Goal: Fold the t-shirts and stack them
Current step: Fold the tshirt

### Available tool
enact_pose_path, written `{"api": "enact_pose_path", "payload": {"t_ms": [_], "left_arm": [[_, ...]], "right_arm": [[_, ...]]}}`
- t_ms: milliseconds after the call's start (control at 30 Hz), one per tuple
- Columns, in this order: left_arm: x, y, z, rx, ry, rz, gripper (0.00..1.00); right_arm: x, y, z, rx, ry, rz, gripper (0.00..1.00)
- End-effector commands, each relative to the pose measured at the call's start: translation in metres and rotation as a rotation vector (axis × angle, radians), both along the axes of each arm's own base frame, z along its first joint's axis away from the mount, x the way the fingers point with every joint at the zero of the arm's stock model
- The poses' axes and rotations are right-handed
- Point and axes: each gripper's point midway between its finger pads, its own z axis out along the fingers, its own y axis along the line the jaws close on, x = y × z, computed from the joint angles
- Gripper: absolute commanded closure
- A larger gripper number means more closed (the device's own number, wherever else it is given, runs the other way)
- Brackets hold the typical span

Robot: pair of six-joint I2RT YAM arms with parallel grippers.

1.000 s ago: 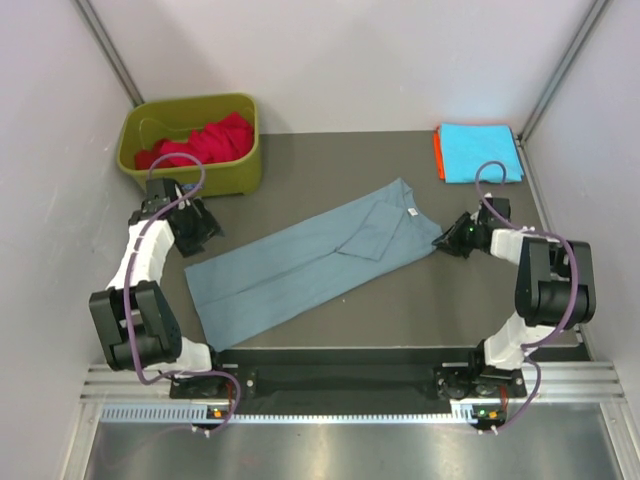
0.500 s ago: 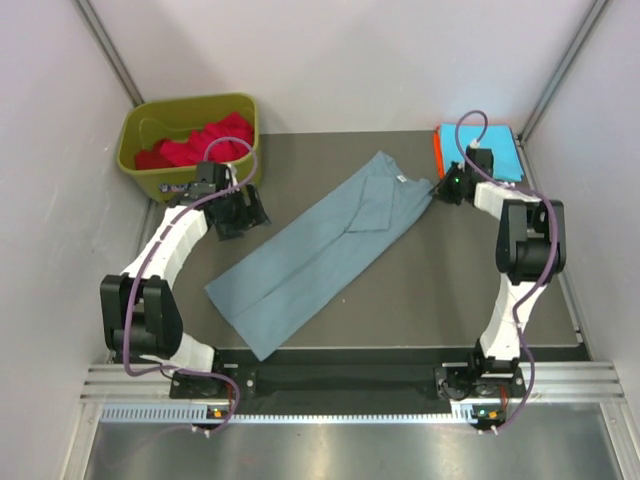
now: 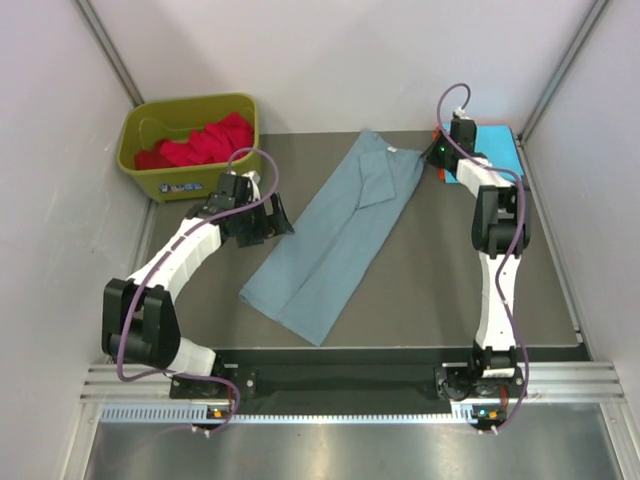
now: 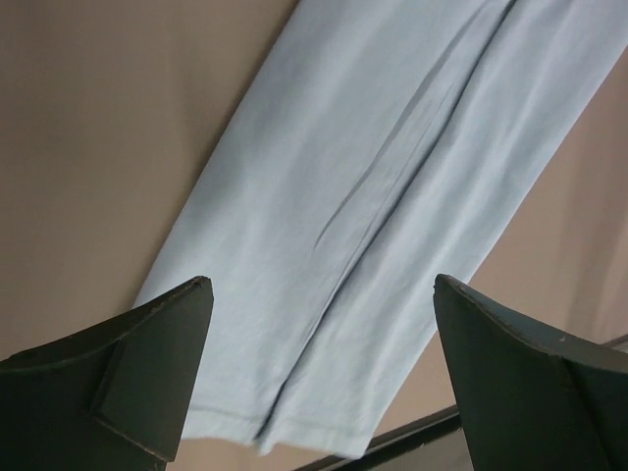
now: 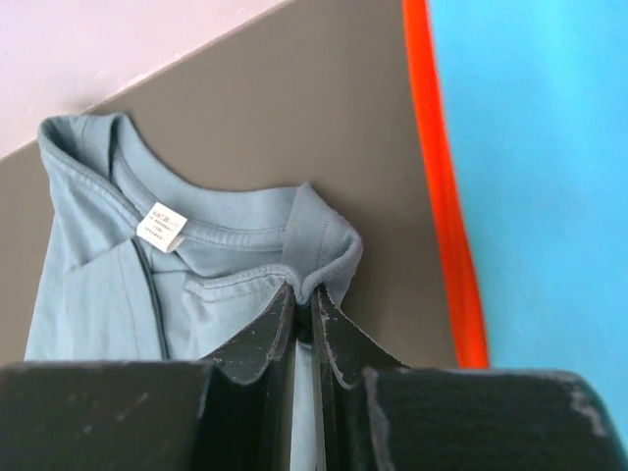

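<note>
Far left, the red tee [image 3: 205,140] lies unfolded in the bin [image 3: 190,182]. My left claw [image 4: 322,287] hangs spread wide and empty over the grey-blue tee [image 3: 335,240], a long strip mid-table, folded lengthwise only. My right claw [image 5: 302,294] pinches its collar edge. Far right, the cyan tee [image 5: 540,147] sits folded on the orange tee [image 5: 442,196]: two done, I judge.

Only thing on the t-shirts with any print is the little white neck label [image 5: 162,225] inside the collar of the grey-blue t-shirt [image 5: 108,285], and it's way too tiny and blurry to read. Nothing else has text, apart from the label on the front of the bin.
</note>
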Motion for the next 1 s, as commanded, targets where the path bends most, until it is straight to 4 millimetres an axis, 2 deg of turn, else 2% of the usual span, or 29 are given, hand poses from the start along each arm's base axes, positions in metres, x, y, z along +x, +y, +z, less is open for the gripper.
{"api": "enact_pose_path", "payload": {"t_ms": [0,100,167,233,267,300,333,367,400,433,467,500,533,567,600,633,667,700,733,767,800,833,867,900,933,967], "left_arm": [[-0.004,-0.005,0.015,-0.016,-0.1,-0.082,0.01],[-0.011,-0.009,0.014,-0.017,-0.12,-0.16,0.01],[-0.014,-0.014,0.016,-0.032,-0.13,-0.21,0.04],[-0.012,-0.012,0.016,-0.007,-0.114,-0.23,0.11],[-0.017,-0.009,0.012,0.01,-0.075,-0.236,0.12],[-0.02,-0.006,0.008,0.035,-0.055,-0.259,0.14],[-0.017,-0.004,0.007,0.056,-0.031,-0.264,0.17],[-0.018,0.0,0.004,0.083,-0.005,-0.257,0.17],[-0.021,0.009,-0.001,0.133,0.035,-0.24,0.17],[-0.02,0.014,-0.004,0.158,0.042,-0.231,0.16],[-0.021,0.019,-0.006,0.181,0.056,-0.221,0.16],[-0.021,0.026,-0.009,0.213,0.071,-0.206,0.16],[-0.022,0.028,-0.011,0.223,0.08,-0.204,0.16],[-0.023,0.03,-0.012,0.227,0.091,-0.203,0.16],[-0.024,0.032,-0.012,0.232,0.107,-0.198,0.16],[-0.03,0.034,-0.014,0.235,0.142,-0.198,0.16],[-0.032,0.033,-0.012,0.227,0.15,-0.192,0.17],[-0.035,0.032,-0.009,0.213,0.149,-0.187,0.17],[-0.037,0.027,-0.005,0.184,0.137,-0.188,0.18],[-0.038,0.025,-0.001,0.163,0.123,-0.179,0.18],[-0.044,0.022,0.006,0.13,0.112,-0.159,0.18],[-0.045,0.018,0.01,0.099,0.101,-0.154,0.19],[-0.047,0.016,0.013,0.071,0.105,-0.12,0.2],[-0.053,0.016,0.016,0.052,0.098,-0.105,0.21],[-0.055,0.014,0.018,0.032,0.099,-0.092,0.21],[-0.057,0.008,0.023,-0.013,0.099,-0.079,0.22]], "right_arm": [[0.042,0.006,0.038,-0.024,-0.161,0.008,0.92],[0.049,0.008,0.034,-0.028,-0.172,0.005,0.91],[0.054,0.006,0.04,-0.03,-0.187,-0.005,0.87],[0.055,0.004,0.042,-0.038,-0.157,-0.012,0.71],[0.053,0.004,0.038,-0.046,-0.127,-0.012,0.69],[0.054,0.003,0.053,-0.051,-0.139,-0.01,0.63],[0.044,0.002,0.046,-0.064,-0.08,-0.002,0.6],[0.04,-0.001,0.049,-0.078,-0.061,-0.011,0.57],[0.034,-0.004,0.069,-0.086,-0.066,-0.019,0.47],[0.026,-0.005,0.074,-0.097,-0.041,-0.02,0.44],[0.011,-0.011,0.073,-0.121,0.021,-0.033,0.41],[-0.001,-0.011,0.09,-0.129,0.034,-0.033,0.37],[-0.011,-0.014,0.094,-0.141,0.061,-0.036,0.36],[-0.029,-0.017,0.117,-0.162,0.071,-0.04,0.34],[-0.045,-0.019,0.107,-0.168,0.123,-0.034,0.33],[-0.058,-0.022,0.11,-0.183,0.147,-0.046,0.33],[-0.076,-0.022,0.134,-0.178,0.135,-0.049,0.33],[-0.098,-0.018,0.112,-0.168,0.206,-0.03,0.32],[-0.113,-0.01,0.112,-0.143,0.223,-0.009,0.32],[-0.13,-0.005,0.13,-0.127,0.202,0.005,0.32],[-0.156,0.008,0.103,-0.112,0.275,0.046,0.32],[-0.173,0.023,0.099,-0.072,0.295,0.085,0.32],[-0.192,0.035,0.116,-0.049,0.263,0.113,0.32],[-0.222,0.059,0.086,-0.031,0.313,0.174,0.32],[-0.241,0.077,0.082,0.018,0.327,0.219,0.32],[-0.277,0.087,0.068,0.031,0.364,0.246,0.32]]}}
